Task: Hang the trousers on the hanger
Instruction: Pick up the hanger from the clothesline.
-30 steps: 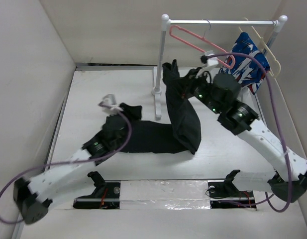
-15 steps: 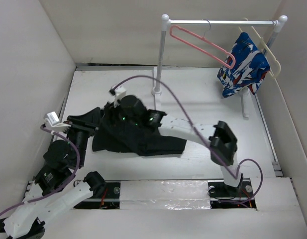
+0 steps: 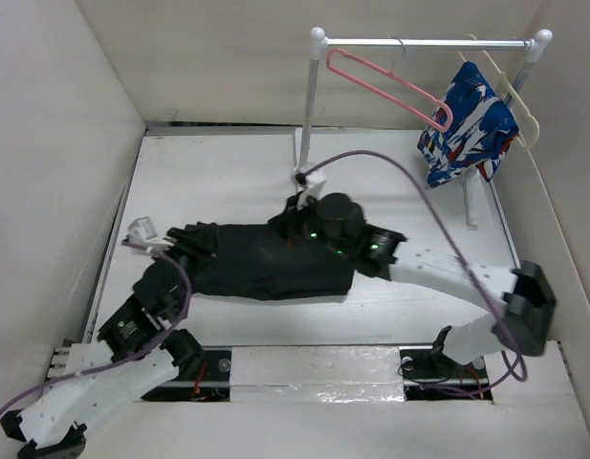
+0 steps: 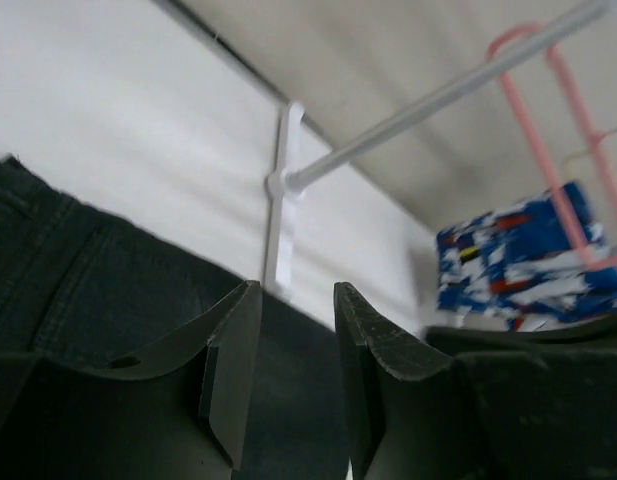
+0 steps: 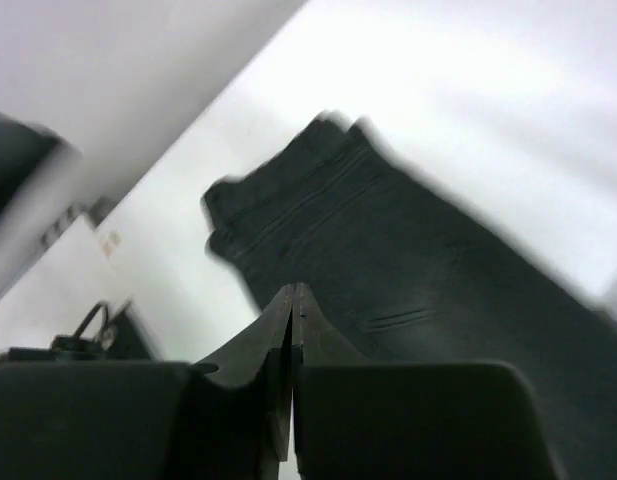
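The black trousers (image 3: pixel 266 266) lie folded flat across the middle of the table. They also show in the left wrist view (image 4: pixel 78 290) and the right wrist view (image 5: pixel 408 270). My left gripper (image 3: pixel 192 239) is open high above their left end, with dark fabric showing between its fingers (image 4: pixel 294 310). My right gripper (image 3: pixel 293 228) hovers over their far edge. Its jaws are shut with nothing between them (image 5: pixel 293 292). The pink hanger (image 3: pixel 385 84) hangs bare on the rail at the back, apart from both grippers, and also shows in the left wrist view (image 4: pixel 578 120).
A white rack with a top rail (image 3: pixel 424 43) and left post (image 3: pixel 307 115) stands at the back right. A cream hanger (image 3: pixel 513 91) bearing the blue-white-red garment (image 3: pixel 467 124) hangs at its right end. White walls enclose the table on three sides.
My right gripper has drawn back rightwards over the trousers and let go. My left gripper has come right, high above their left end. The trousers now lie flatter and more spread.
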Available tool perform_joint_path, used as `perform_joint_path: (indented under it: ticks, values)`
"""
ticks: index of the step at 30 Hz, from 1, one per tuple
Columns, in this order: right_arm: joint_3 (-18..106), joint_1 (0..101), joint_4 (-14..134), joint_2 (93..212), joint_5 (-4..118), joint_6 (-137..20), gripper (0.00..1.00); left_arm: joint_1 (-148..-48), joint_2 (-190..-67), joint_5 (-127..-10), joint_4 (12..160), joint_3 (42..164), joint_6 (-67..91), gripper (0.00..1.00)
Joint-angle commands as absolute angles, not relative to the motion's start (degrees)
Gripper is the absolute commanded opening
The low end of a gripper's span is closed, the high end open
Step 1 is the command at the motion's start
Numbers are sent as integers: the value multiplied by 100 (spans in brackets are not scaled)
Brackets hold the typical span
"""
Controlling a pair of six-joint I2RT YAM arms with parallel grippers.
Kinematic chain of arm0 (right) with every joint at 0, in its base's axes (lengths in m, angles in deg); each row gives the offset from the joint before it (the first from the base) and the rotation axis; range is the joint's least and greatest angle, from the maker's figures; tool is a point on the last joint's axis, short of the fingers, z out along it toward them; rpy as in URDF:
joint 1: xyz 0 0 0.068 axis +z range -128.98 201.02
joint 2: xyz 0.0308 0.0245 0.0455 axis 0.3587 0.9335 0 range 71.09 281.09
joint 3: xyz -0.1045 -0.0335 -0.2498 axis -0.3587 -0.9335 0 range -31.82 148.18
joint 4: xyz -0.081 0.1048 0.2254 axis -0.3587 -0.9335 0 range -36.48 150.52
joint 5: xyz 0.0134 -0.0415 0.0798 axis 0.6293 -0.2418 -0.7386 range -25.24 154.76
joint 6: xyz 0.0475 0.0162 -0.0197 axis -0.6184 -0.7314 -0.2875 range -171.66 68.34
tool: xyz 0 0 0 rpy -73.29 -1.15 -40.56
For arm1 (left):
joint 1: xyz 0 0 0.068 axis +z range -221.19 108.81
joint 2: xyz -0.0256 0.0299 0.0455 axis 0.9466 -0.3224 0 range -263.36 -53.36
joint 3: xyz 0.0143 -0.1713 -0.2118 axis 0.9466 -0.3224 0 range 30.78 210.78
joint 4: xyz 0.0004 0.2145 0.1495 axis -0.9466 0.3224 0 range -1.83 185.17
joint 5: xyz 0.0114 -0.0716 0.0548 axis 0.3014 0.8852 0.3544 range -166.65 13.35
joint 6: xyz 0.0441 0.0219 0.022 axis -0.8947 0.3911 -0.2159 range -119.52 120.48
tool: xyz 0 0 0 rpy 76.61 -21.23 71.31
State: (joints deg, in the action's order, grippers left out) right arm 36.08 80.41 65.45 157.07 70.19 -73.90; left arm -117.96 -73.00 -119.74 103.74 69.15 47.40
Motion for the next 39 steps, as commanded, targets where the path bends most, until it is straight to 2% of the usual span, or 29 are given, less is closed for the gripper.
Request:
perform_joint_path:
  ticks: [1, 3, 4, 5, 6, 7, 8, 11, 12, 13, 14, 16, 18, 20, 23, 26, 31, 34, 35, 39]
  values:
    - [3007, 7711, 7011, 14472, 7302, -7154, 0, -11795, -8015, -11323, 9472, 6402, 4848, 32]
    - [2944, 7464, 6461, 13897, 7564, -6899, 0, -11795, -8630, -10833, 9013, 6269, 4725, 31]
    - [3005, 7307, 6239, 13634, 7670, -6663, 0, -11795, -8841, -10681, 8628, 6225, 4629, 27]
    - [3189, 6826, 6072, 13144, 7706, -6556, 0, -11795, -9278, -10558, 8450, 6224, 4567, 21]
    - [3269, 6526, 5678, 12930, 7584, -6433, 0, -11847, -9483, -10235, 8274, 6224, 4470, 7]
    - [3374, 6183, 5553, 12736, 7348, -6127, 0, -11944, -9667, -10127, 7907, 6250, 4356, 0]
    - [3497, 5423, 5386, 12473, 6737, -5994, 0, -12040, -9991, -10065, 7746, 6268, 4190, 0]
    - [4025, 4364, 4902, 12278, 6056, -5799, 0, -12532, -10449, -10213, 7192, 6365, 3890, 0]
    - [4130, 3725, 4901, 12330, 5906, -5790, 2, -12629, -10565, -10318, 7095, 6382, 3750, 0]
    - [4183, 3415, 4884, 12417, 5731, -5825, 6, -12769, -10653, -10319, 6851, 6391, 3679, 0]
    - [4262, 3133, 4831, 12540, 5294, -5834, 17, -12771, -10871, -10285, 6709, 6382, 3600, 0]
    - [4411, 2464, 4918, 12988, 4843, -5904, 33, -12824, -11075, -10013, 6357, 6356, 3424, 0]
    - [4622, 2017, 5084, 13487, 4395, -5870, 63, -12824, -11426, -9828, 6190, 6339, 3319, 0]
    - [4903, 1717, 5077, 13901, 4208, -5852, 71, -12824, -11497, -9748, 6076, 6260, 3239, 0]
    - [5569, 1338, 5068, 14752, 3077, -5598, 81, -12876, -11445, -9862, 5882, 6058, 3107, 0]
    - [6265, 1337, 4313, 15308, 2959, -5044, 84, -12876, -11314, -9933, 5899, 6031, 2941, 0]
    - [6187, 1390, 4523, 15512, 3066, -5017, 84, -12876, -11216, -9853, 6056, 6031, 2808, 0]
    - [6109, 1504, 4497, 15723, 3030, -4929, 75, -12876, -11172, -9792, 6154, 5996, 2887, 0]
    - [6056, 1600, 4514, 15705, 3091, -4920, 65, -12876, -11129, -9775, 6137, 5978, 2887, 0]
    - [5696, 1881, 4822, 15512, 3477, -4929, 41, -12876, -11049, -9774, 6101, 5934, 2922, 0]
